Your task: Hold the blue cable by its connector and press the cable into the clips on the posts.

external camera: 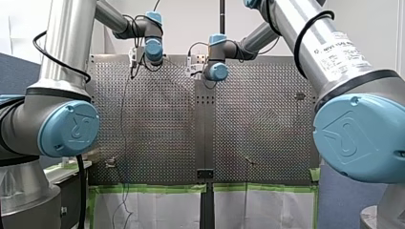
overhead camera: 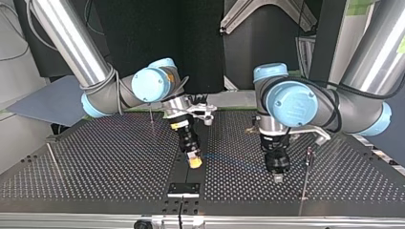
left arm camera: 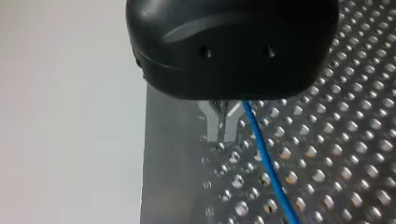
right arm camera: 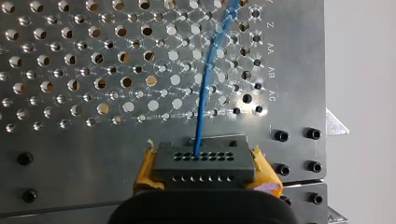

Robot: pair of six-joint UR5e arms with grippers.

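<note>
Connector [right arm camera: 203,161] is clamped between the yellow pads of my right hand [right arm camera: 205,171]. Blue cable [right arm camera: 205,88] is led from the connector over the counter [right arm camera: 70,140], passing just beside my left hand [left arm camera: 222,135], whose grip cannot be told. Holding looks done, no clipping yet. Next, the cable needs carrying from the connector to a post [overhead camera: 309,160] and pressing in.

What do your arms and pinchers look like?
Both my left arm and my right arm are shiny silver tubes with round light-blue caps at the joints and black cables along them. My right arm carries a white printed label. My left gripper is black with metal fingers; my right gripper has yellow pads.
</note>
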